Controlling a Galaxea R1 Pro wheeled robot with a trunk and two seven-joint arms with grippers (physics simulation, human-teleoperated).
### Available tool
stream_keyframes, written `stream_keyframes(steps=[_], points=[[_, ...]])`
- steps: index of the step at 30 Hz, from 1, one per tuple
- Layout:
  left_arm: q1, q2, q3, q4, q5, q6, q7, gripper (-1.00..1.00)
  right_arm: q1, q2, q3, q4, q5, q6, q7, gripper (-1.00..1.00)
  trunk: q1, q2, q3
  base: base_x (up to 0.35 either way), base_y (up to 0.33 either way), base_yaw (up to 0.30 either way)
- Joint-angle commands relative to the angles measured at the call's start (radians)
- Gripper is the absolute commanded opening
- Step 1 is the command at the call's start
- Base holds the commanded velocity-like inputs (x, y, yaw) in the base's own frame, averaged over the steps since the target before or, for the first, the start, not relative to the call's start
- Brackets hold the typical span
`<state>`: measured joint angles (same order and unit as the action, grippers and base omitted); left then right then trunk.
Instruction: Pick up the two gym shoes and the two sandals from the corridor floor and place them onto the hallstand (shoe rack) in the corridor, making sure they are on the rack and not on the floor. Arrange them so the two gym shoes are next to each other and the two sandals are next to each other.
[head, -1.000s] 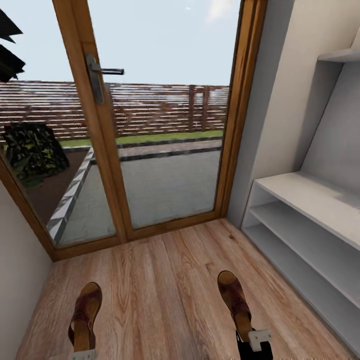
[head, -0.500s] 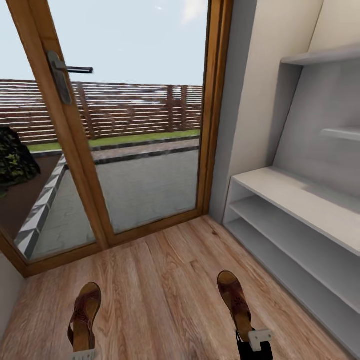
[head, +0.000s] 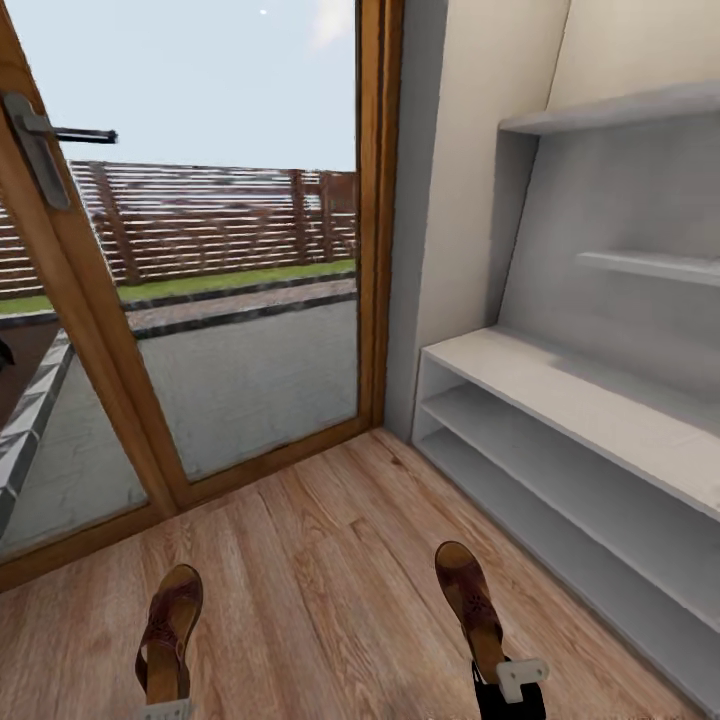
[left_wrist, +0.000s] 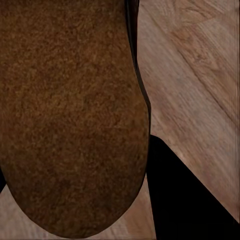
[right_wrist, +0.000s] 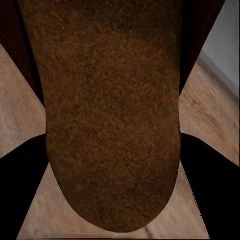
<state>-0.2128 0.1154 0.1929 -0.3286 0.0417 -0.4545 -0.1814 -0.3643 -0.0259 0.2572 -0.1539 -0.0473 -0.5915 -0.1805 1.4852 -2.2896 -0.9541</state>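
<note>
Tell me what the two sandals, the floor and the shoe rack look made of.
Sandals: brown leather-like straps; the undersides look grainy, perhaps suede or cork. Floor: light wood-grain planks, maybe laminate. Shoe rack: smooth matte pale grey-white panels, likely painted board.

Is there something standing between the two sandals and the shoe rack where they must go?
Nothing visible does. The right sandal and the left sandal are held out in front of the robot, and between them and the hallstand on the right there is bare corridor floor. The rack's visible shelves hold nothing.
</note>
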Motion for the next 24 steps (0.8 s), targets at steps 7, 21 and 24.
stream_keyframes(steps=[7, 21, 24], points=[[0.0, 0.0, 0.007, 0.001, 0.001, -0.001, -0.01, -1.0, -0.001, 0.0, 0.008, 0.001, -0.005, -0.002, -0.004, -1.0, 0.0, 0.0, -0.001, 0.0, 0.0, -0.261], [0.0, 0.0, 0.007, 0.002, 0.001, -0.001, -0.012, -1.0, -0.001, 0.0, 0.008, 0.001, -0.005, -0.002, -0.004, -1.0, 0.0, 0.0, -0.001, 0.0, 0.0, -0.267], [0.0, 0.0, 0.007, 0.002, 0.001, -0.001, -0.012, -1.0, -0.001, 0.0, 0.008, 0.001, -0.005, -0.002, -0.004, -1.0, 0.0, 0.0, -0.001, 0.0, 0.0, -0.267]])
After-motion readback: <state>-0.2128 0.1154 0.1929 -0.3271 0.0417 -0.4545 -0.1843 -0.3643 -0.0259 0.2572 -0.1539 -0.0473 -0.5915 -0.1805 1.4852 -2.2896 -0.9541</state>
